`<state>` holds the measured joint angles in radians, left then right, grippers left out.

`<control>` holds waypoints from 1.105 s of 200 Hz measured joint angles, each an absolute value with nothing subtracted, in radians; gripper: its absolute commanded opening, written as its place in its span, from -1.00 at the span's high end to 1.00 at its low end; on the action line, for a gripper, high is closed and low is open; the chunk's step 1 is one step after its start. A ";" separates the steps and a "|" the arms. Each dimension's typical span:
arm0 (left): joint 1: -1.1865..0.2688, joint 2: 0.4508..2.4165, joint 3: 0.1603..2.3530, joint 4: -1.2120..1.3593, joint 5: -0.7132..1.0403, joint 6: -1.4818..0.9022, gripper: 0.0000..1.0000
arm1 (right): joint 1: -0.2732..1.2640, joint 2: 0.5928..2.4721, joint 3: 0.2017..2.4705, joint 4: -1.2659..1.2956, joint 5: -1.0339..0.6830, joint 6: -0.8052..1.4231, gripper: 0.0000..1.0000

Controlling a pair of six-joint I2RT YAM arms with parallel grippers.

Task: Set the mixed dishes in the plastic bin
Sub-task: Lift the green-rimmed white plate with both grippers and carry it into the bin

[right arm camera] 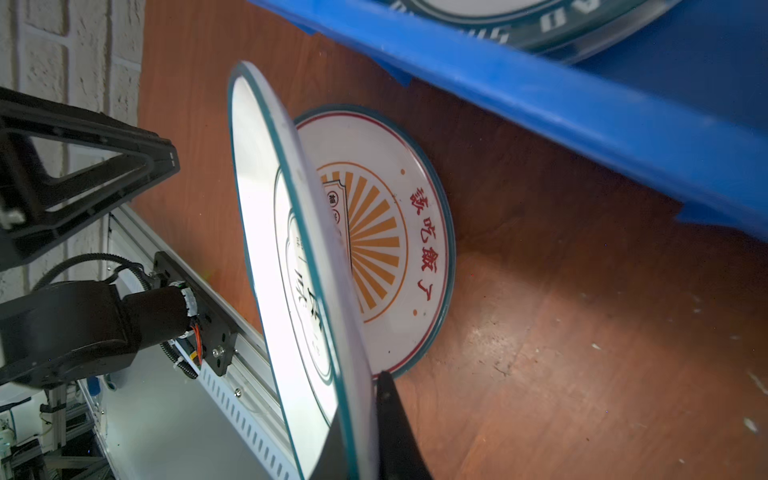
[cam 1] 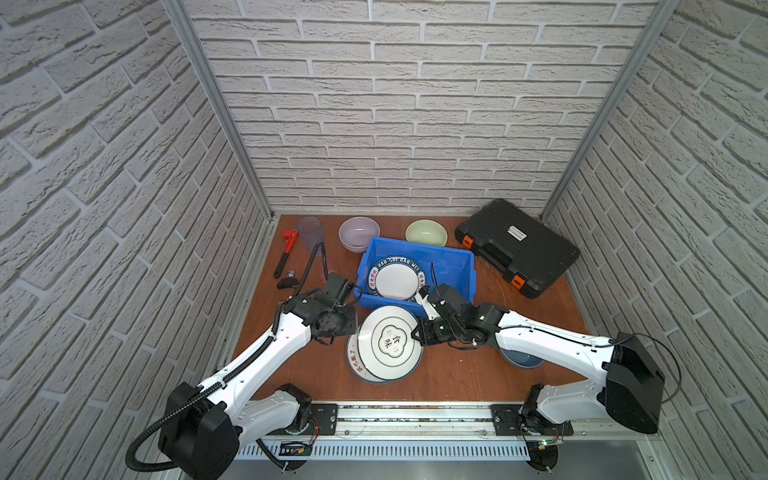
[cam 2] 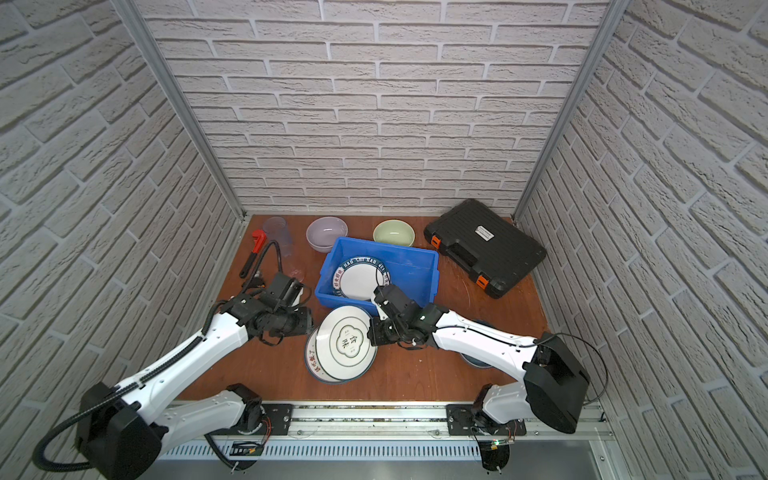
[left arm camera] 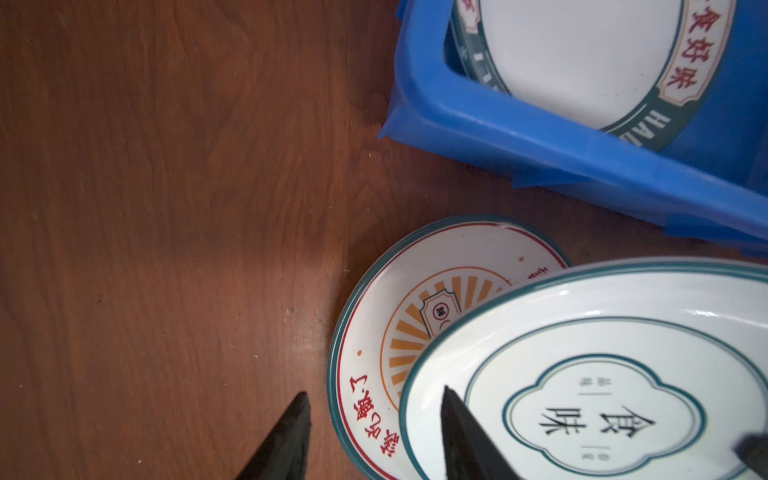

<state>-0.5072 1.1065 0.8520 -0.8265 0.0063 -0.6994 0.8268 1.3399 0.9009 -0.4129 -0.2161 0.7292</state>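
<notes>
My right gripper [right arm camera: 365, 415] is shut on the rim of a white plate with teal rings [cam 1: 388, 343], holding it tilted above the table. Under it, flat on the wood, lies the orange sunburst plate [cam 1: 357, 361]. My left gripper [left arm camera: 374, 395] is open at the white plate's left edge, one finger over the plate [left arm camera: 602, 374] and one over the table. The blue plastic bin [cam 1: 453, 266] stands just behind and holds the teal lettered plate [cam 1: 395, 280]. A lilac bowl [cam 1: 358, 232], a pale green bowl [cam 1: 426, 232] and a clear tumbler [cam 1: 309, 230] stand at the back. A blue-grey bowl [cam 1: 521, 359] is half hidden under the right arm.
A black tool case [cam 1: 517, 247] with orange latches lies at the back right. A red pipe wrench [cam 1: 284, 253] and a small black part [cam 1: 287, 280] lie at the back left. Brick walls close three sides, and a metal rail [cam 1: 415, 419] runs along the front.
</notes>
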 measured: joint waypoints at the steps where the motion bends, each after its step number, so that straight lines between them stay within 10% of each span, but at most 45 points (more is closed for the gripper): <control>1: -0.504 1.106 0.855 -0.827 0.006 -0.695 -0.18 | 0.824 1.336 0.902 -0.415 -0.216 0.727 0.88; 71: -0.374 1.177 0.983 -0.795 0.017 -0.570 -0.55 | 0.633 1.235 1.012 -0.522 -0.213 0.656 0.88; 221: -0.353 1.577 1.188 -0.643 0.080 -0.434 0.00 | 0.434 1.579 1.328 -0.535 -0.192 0.533 0.88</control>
<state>-0.3534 1.5772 1.1877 -0.6426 0.0795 -0.4339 0.4335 1.5787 1.3281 -0.5346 -0.1917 0.5335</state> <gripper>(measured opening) 0.524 0.097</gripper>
